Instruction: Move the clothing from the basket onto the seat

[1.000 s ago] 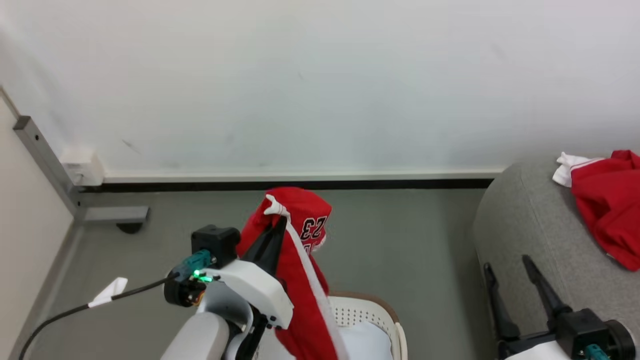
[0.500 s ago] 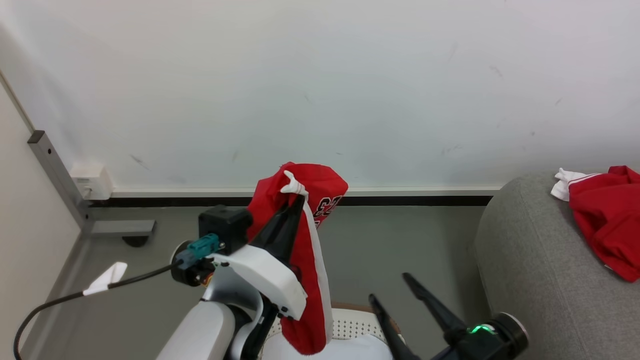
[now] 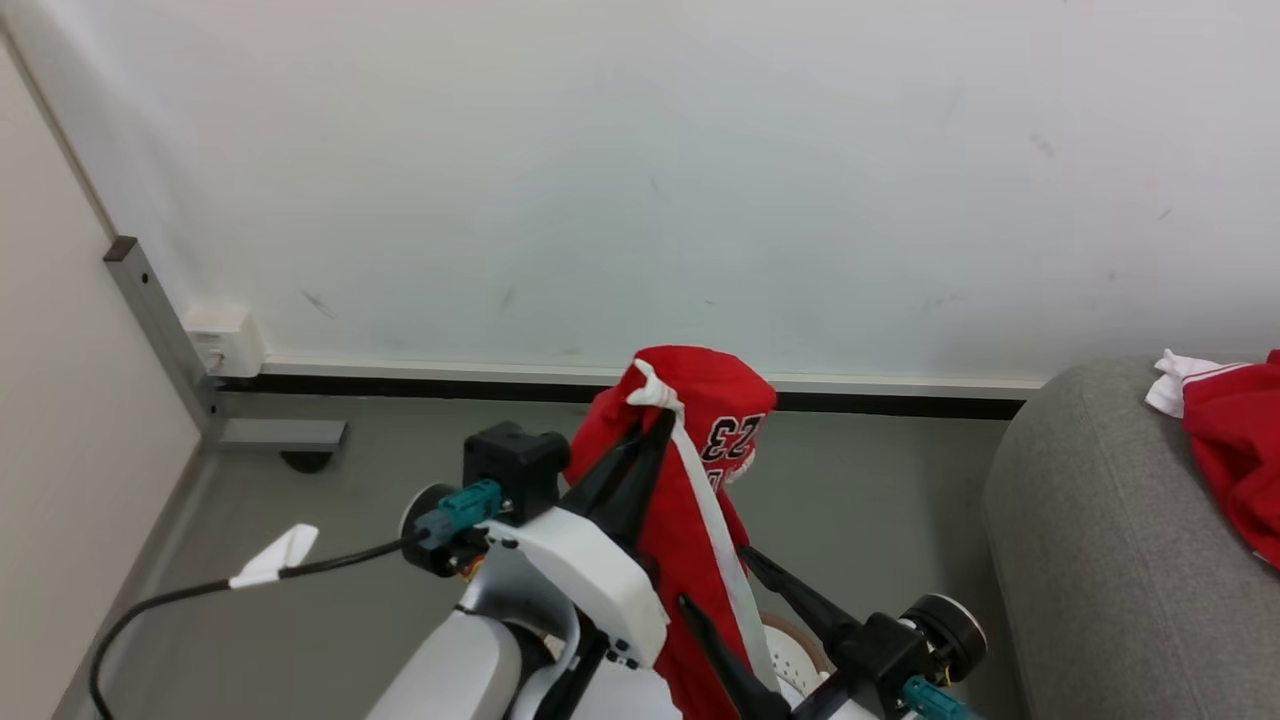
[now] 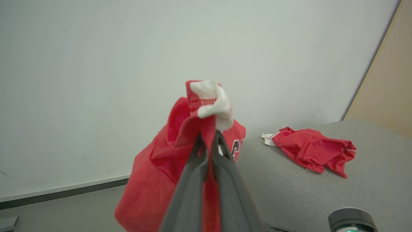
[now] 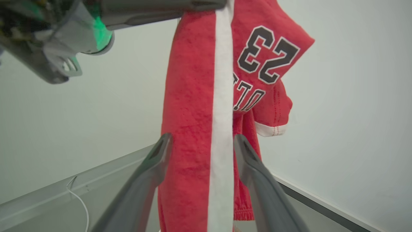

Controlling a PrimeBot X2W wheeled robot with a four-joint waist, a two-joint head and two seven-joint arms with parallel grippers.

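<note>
Bright red white-striped sportswear piece [image 3: 700,395]: hangs clamped in left gripper [image 3: 648,425], raised for carrying to grey woven seat [image 3: 1080,520], right gripper [image 3: 715,578] spread around it.

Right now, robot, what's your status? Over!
Left gripper shut on red garment, lifted. Right gripper open, fingers either side of it, not gripping. Another red piece on seat. Nothing seen blocking.

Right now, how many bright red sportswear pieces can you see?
2: the hanging piece in the left gripper; the crumpled piece on the grey upholstered seat. Others may be hidden.
</note>
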